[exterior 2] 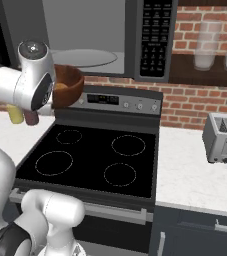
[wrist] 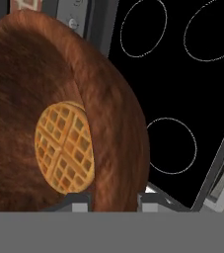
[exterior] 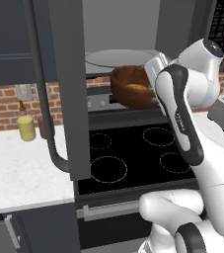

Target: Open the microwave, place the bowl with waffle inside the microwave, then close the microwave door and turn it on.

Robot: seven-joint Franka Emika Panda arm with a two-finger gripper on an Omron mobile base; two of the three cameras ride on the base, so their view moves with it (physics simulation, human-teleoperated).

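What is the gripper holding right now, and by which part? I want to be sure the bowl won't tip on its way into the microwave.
The gripper holds the bowl by its rim, one finger inside, one outside; the waffle lies in it.

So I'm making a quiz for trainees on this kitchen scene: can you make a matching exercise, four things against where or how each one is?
Things:
1. bowl
2. waffle
3. microwave door
4. toaster

Places or states:
A. swung open
B. on the counter right of the stove
C. lying inside the bowl
D. held up in the gripper, above the stove's back edge

Pairs: 1-D, 2-C, 3-A, 4-B
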